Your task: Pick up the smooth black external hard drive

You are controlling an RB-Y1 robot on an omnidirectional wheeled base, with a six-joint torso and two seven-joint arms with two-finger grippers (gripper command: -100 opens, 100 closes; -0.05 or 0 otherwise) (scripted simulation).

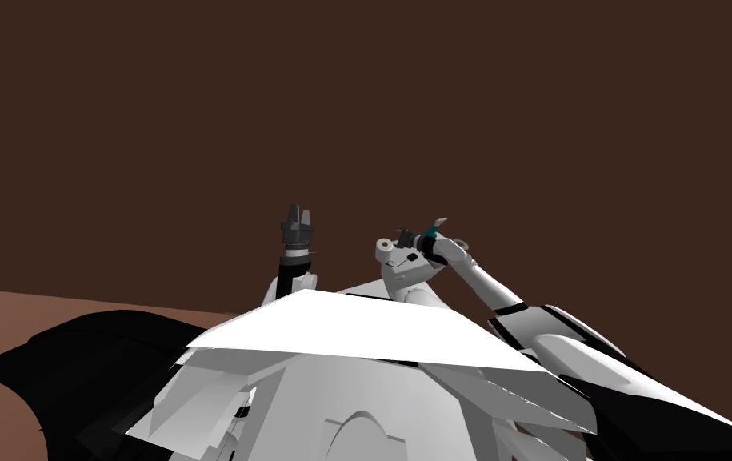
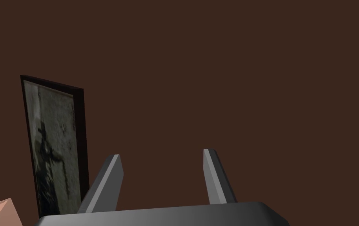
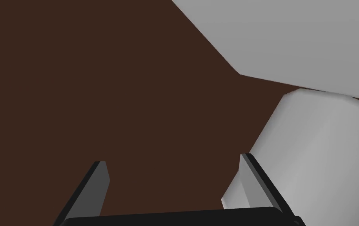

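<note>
While facing brown wall (image 1: 436,96), holding left gripper (image 2: 163,153) and right gripper (image 3: 172,158) raised in front, fingers of both apart, nothing between: likely travel posture, right gripper close to a large white object. Cannot tell where hard drive lies; locate it first, then reach.

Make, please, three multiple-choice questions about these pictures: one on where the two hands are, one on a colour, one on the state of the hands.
1. Where are the left hand and the right hand?
A) raised side by side, apart
B) touching each other
C) resting on a table

2. The wall in front of them is:
A) white
B) dark brown
C) green

3. The fingers of both hands are:
A) shut on a drive
B) shut, empty
C) open, empty

Answers:
1 A: the head view shows a gap between them.
2 B: the wall is dark brown in every view.
3 C: each wrist view shows two fingers wide apart with nothing between them.
</note>
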